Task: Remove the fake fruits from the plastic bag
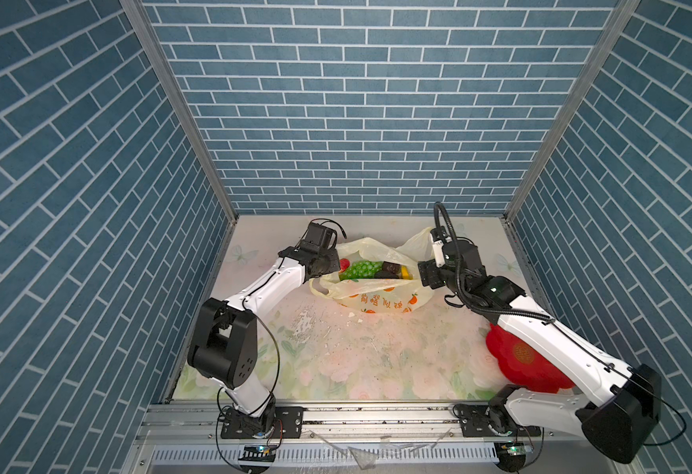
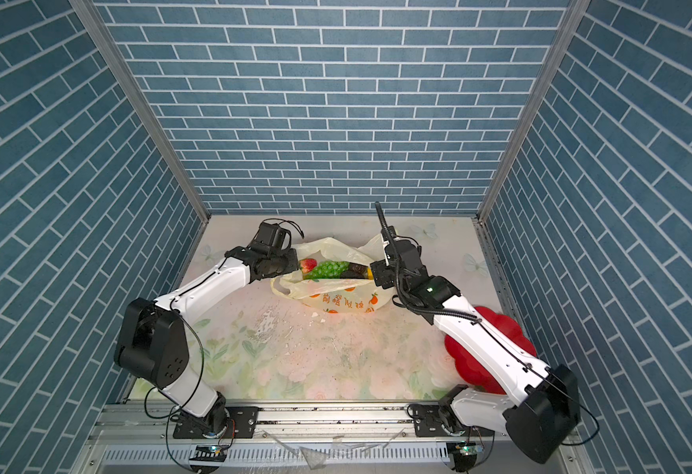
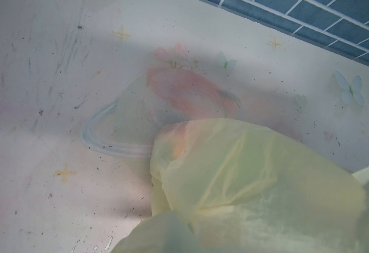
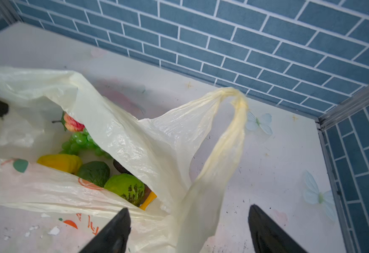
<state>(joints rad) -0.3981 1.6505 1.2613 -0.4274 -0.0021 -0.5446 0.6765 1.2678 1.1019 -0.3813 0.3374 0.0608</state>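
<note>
The plastic bag [image 1: 377, 301] [image 2: 336, 301] lies at the back of the table with its mouth open. Inside show the fake fruits: a red strawberry [image 1: 344, 264] [image 4: 73, 124], a green grape bunch [image 1: 362, 269] [image 4: 80, 142], a dark brown one [image 1: 389, 269], a yellow lump [image 4: 59, 162] and two green round ones [image 4: 94, 173]. My left gripper [image 1: 327, 266] is at the mouth's left end, shut on the bag's film [image 3: 244, 175], which hides its jaws. My right gripper [image 1: 424, 273] [image 4: 190, 221] stands open at the right end, with the loose loop handle [image 4: 229, 135] between its fingers.
A red flower-shaped plate [image 1: 516, 357] [image 2: 471, 357] lies at the right front, partly under my right arm. The bag's other handle [image 1: 319, 289] rests on the table by my left arm. Blue brick walls close in the back and both sides.
</note>
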